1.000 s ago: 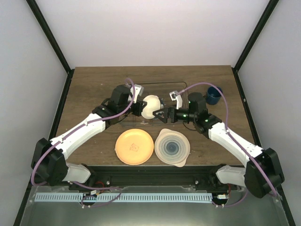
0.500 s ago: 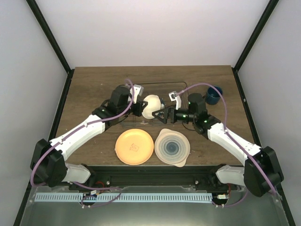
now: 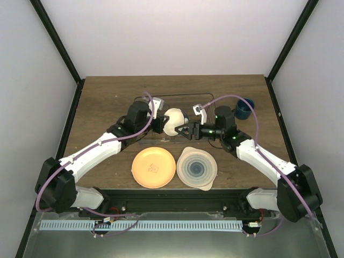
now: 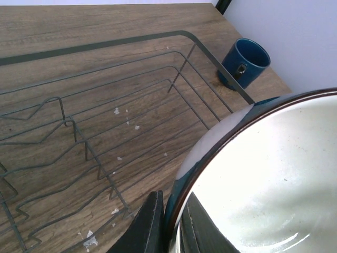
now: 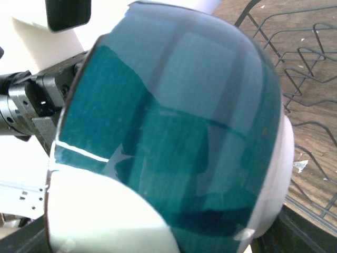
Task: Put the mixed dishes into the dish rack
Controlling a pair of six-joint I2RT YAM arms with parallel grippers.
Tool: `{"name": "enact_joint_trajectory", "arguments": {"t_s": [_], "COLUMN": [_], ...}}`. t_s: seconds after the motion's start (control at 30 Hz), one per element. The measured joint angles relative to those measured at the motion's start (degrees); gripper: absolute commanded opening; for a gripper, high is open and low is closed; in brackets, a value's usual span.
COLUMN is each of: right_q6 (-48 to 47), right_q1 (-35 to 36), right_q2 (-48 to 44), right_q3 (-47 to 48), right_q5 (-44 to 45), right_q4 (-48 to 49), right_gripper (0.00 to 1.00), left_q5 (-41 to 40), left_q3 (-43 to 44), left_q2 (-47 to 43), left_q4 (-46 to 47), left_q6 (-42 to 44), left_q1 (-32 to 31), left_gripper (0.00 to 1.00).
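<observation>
The small bowl (image 3: 173,121), white inside and teal outside, hangs on its side above the dish rack (image 3: 161,98). My left gripper (image 3: 161,124) is shut on the bowl's rim (image 4: 181,174), one finger inside and one outside. My right gripper (image 3: 186,130) is open at the bowl's other side, and the teal wall (image 5: 174,126) fills its view. The orange plate (image 3: 154,167) and the pale blue-ringed plate (image 3: 197,167) lie in front of the rack. The dark blue mug (image 3: 244,109) stands right of the rack and also shows in the left wrist view (image 4: 245,63). The striped plate is out of view.
The rack's upright wire dividers (image 4: 79,142) stand under and behind the bowl. The black frame posts (image 3: 279,59) rise at the table's back corners. The arm bases sit along the near edge.
My left wrist has turned and shifted slightly right with the bowl. My right gripper has edged a little closer to the bowl. The plates and the mug have not moved.
</observation>
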Motion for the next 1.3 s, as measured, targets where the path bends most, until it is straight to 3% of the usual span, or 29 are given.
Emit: {"name": "enact_joint_trajectory", "arguments": {"t_s": [0.13, 0.5, 0.7, 0.93, 1.07, 1.2, 1.3], "right_q6": [0.3, -0.4, -1.4, -3.8, -5.2, -6.8, -8.0], "right_q1": [-0.3, -1.0, -0.9, -0.5, -0.6, -0.9, -1.6], "right_q2": [1.0, 1.9, 2.1, 3.2, 4.7, 6.2, 7.3], "right_q3": [0.0, 0.0, 0.0, 0.0, 0.8, 2.4, 4.5], "right_q5": [-0.7, -0.4, 1.0, 3.1, 5.9, 9.2, 11.5], "right_q4": [0.4, 0.3, -1.3, -2.5, -3.5, -5.7, -7.8], "right_gripper": [0.43, 0.34, 0.34, 0.33, 0.33, 0.33, 0.32], "left_q5": [-0.7, -0.9, -0.5, -1.3, -2.4, -4.2, -6.4], "left_q3": [-0.6, -1.4, -1.6, -1.9, -2.0, -2.1, -2.5], "left_q2": [0.5, 2.5, 4.4, 6.6, 7.0, 6.9, 6.1], "left_q4": [1.2, 4.3, 6.2, 8.0, 7.8, 6.7, 4.5], "left_q6": [-0.2, -0.3, -0.6, -0.5, -0.1, 0.5, 1.1], "left_q1": [0.0, -0.1, -0.1, -0.3, -0.3, 0.1, 0.6], "left_gripper": [0.00, 0.03, 0.24, 0.41, 0.58, 0.84, 0.92]}}
